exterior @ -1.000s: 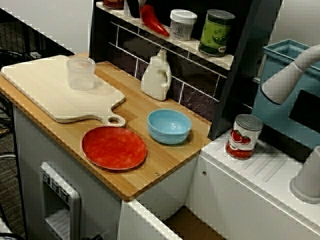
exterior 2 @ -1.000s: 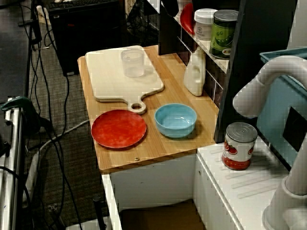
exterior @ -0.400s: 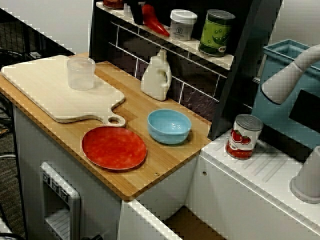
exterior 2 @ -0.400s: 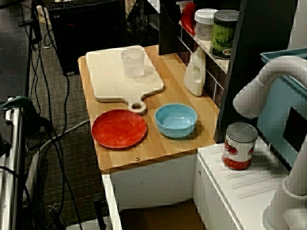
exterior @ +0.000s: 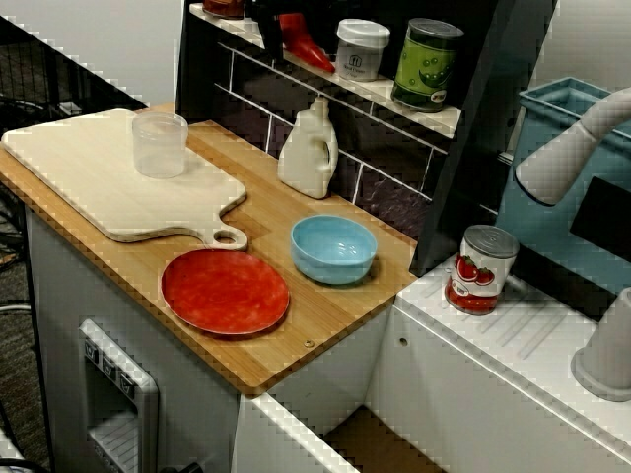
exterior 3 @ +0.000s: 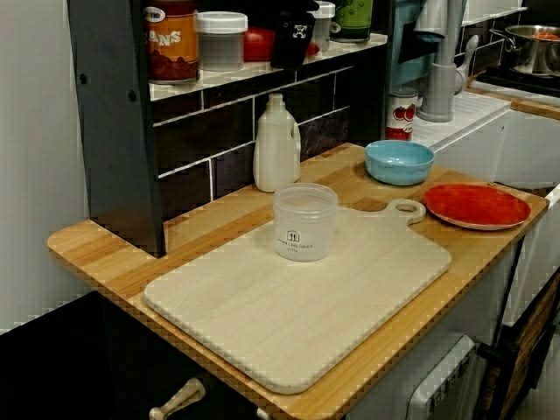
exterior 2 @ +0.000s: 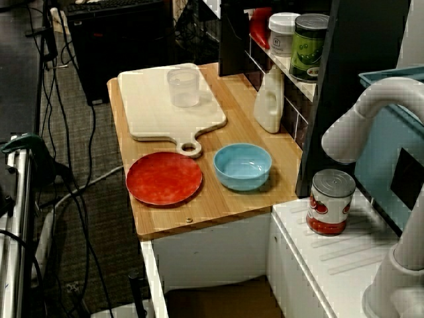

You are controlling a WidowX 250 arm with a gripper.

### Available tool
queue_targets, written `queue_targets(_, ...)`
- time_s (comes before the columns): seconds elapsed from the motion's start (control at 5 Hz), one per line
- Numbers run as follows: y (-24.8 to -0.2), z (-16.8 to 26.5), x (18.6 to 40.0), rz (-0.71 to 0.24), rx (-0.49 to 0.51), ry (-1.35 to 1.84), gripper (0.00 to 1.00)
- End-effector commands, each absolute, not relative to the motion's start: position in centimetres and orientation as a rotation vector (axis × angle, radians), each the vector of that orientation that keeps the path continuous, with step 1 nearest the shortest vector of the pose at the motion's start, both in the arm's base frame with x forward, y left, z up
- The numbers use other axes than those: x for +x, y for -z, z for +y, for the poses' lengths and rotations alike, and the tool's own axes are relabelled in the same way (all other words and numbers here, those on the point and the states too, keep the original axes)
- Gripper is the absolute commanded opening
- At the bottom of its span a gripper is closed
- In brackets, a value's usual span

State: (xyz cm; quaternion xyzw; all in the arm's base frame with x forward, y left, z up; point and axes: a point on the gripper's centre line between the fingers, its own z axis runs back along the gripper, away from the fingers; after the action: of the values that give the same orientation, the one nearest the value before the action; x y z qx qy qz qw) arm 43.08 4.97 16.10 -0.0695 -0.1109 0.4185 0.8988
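My black gripper [exterior 3: 293, 39] is up at the dark shelf, right against a red pepper [exterior: 304, 44] that lies there. In the low view along the counter the gripper covers part of the pepper [exterior 3: 256, 44]. The high front view shows only its dark tip [exterior: 264, 20] at the pepper's left end. The fingers are hidden against the dark shelf, so their state does not show. A white jar [exterior: 358, 49] and a green can [exterior: 426, 64] stand to the pepper's right.
On the wooden counter are a cutting board [exterior: 79, 177] with a clear cup [exterior: 160, 145], a white bottle [exterior: 309, 150], a blue bowl [exterior: 333, 248] and a red plate [exterior: 225, 292]. A tomato can [exterior: 480, 269] stands on the white drainboard. An orange can [exterior 3: 171, 39] and a clear jar [exterior 3: 220, 39] share the shelf.
The gripper has shifted at the shelf beside the pepper, and the pepper still lies almost exactly where it was. Everything on the counter is unmoved.
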Motion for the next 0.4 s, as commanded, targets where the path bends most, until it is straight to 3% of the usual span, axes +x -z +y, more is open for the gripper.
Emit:
queue_targets(0.0, -18.49, 5.06, 42.18, -0.293, -0.171, -0.848, 0.0)
queue_targets(0.2, -18.95, 5.25, 41.47, -0.294, -0.178, -0.849, 0.0)
